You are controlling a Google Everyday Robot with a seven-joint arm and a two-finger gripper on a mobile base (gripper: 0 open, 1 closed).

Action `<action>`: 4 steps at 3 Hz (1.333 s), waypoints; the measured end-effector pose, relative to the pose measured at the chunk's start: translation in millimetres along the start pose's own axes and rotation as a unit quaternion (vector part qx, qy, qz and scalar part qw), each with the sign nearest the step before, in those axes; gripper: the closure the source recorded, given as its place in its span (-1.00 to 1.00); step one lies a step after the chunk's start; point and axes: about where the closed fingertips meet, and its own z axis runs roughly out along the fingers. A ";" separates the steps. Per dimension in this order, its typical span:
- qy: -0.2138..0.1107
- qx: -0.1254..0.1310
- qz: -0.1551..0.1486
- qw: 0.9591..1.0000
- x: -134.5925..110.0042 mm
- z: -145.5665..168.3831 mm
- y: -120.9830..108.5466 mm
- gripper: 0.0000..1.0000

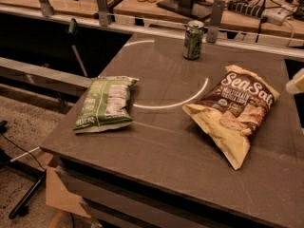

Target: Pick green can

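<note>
Small slim dark-green metal can [193, 40] is seen upright at the far side of the dark flat tabletop [161, 141]. A pale tip of the gripper [295, 82] is glimpsed at the right edge, well apart; its grip state cannot be told.

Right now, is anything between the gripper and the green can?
Nothing visible stands in the way. The gripper shows only at the right edge, and the green can stands upright at the far side of the table. The Sea Salt tortilla chip bag lies flat just nearer than that line.
</note>
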 end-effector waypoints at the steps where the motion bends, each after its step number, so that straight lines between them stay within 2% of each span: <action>1: -0.025 0.004 0.010 1.000 -2.2 8.7 -14.2 -1.00; 2: -0.022 0.003 0.008 1.000 -2.4 8.0 -12.0 -1.00; 3: -0.024 0.018 0.012 0.999 -3.7 21.0 -13.7 -1.00; 4: -0.028 0.044 0.035 0.998 -11.1 66.2 -16.1 -1.00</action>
